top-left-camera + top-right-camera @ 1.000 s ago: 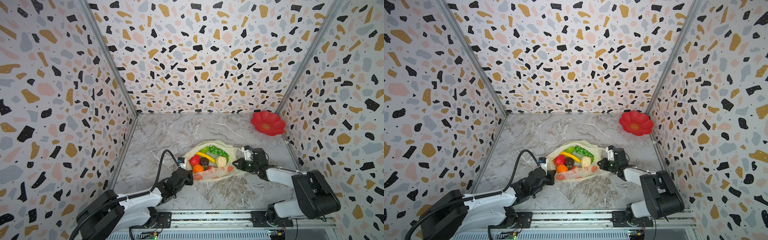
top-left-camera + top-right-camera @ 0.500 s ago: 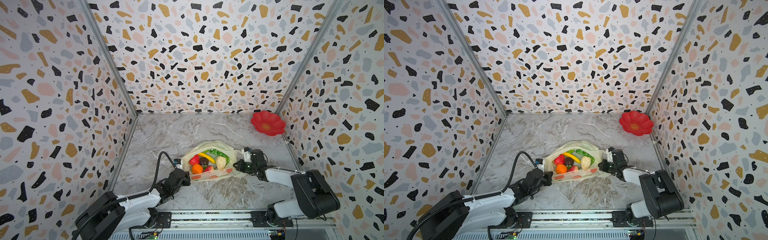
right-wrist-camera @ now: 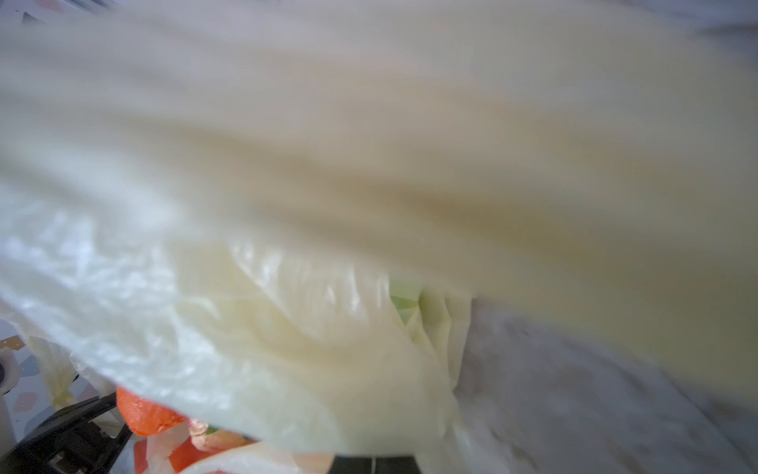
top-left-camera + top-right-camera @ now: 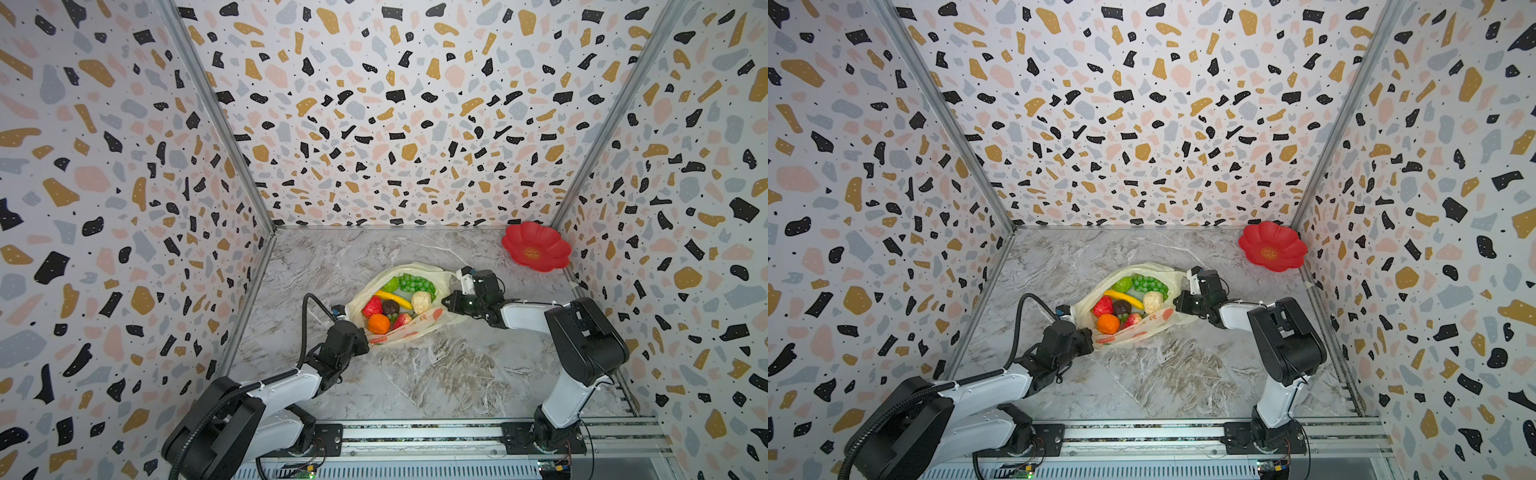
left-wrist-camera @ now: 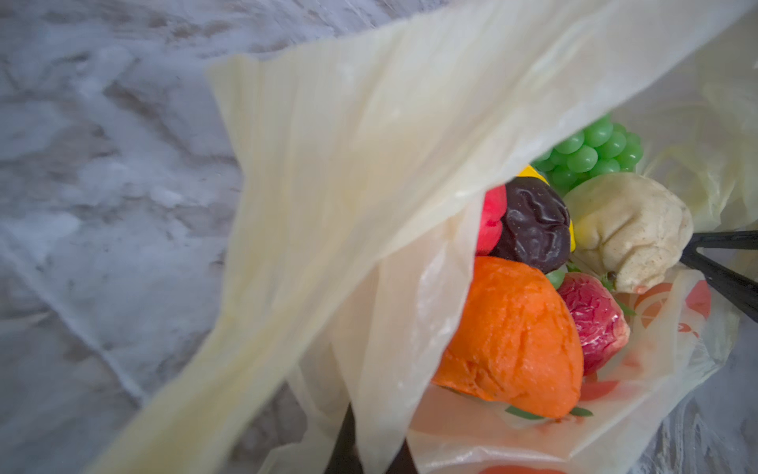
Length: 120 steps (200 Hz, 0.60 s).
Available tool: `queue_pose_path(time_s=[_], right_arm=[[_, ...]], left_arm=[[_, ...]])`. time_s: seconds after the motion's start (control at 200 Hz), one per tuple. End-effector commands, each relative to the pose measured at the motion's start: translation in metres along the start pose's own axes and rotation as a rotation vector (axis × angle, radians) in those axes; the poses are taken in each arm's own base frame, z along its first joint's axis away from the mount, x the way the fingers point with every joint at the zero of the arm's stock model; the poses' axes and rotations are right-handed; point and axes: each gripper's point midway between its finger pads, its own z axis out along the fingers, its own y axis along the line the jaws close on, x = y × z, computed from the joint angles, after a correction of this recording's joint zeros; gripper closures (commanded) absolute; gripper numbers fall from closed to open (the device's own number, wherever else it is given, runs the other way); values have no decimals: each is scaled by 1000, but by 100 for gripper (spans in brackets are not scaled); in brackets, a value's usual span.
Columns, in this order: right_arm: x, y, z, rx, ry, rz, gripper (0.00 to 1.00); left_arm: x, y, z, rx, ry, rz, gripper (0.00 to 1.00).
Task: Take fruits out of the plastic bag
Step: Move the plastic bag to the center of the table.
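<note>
Fruits (image 4: 392,309) all sit inside the plastic bag (image 4: 417,331), which lies mouth-up on the marble tabletop (image 4: 415,374): orange (image 4: 378,323), strawberry (image 4: 402,320), dark brown one (image 4: 390,306), bumpy red one (image 4: 372,306), banana (image 4: 395,298), cream knobbly one (image 4: 421,301), green one (image 4: 390,284) and grape bunch (image 4: 417,284). Left gripper (image 4: 368,338) is pressed together on the bag's near rim, with film running between its fingers (image 5: 342,447). Right gripper (image 4: 445,300), closed, seems to pinch the opposite rim, though its wrist view is blurred. Well apart, a red flower-shaped dish (image 4: 536,247) stands in the far right corner.
</note>
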Motion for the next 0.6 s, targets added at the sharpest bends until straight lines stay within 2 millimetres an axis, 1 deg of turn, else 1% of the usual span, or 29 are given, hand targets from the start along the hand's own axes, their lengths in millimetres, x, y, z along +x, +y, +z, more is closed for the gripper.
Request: queue_pose_path(time_s=[0.0,0.06,0.125,0.215,0.316,0.376,0.431,0.471,0.596], right_arm=[[-1,27,13,-46,29,-70,100],[2,35,20,-66,68,-100,100],[3,35,20,-57,81,-113,100],[0,26,9,-24,49,-109,100],[-7,12,-4,-2,19,-80,100],[-12,8,-8,-3,6,-67,100],[-14,7,-9,-7,3,-62,97],[-16,9,-9,-17,4,-67,93],[-21,19,-6,-36,25,-93,73]], left_arm=[[-5,7,-4,-4,-10,11,94],[-5,14,-5,-17,-17,1,94],[-5,11,-6,14,-26,-12,94],[-4,1,-4,61,-4,10,94],[-5,-3,-1,66,11,39,94],[-6,-6,1,73,15,54,94],[-8,-10,2,84,22,65,94],[-10,-13,3,93,25,78,94],[-13,-20,7,107,33,108,94]])
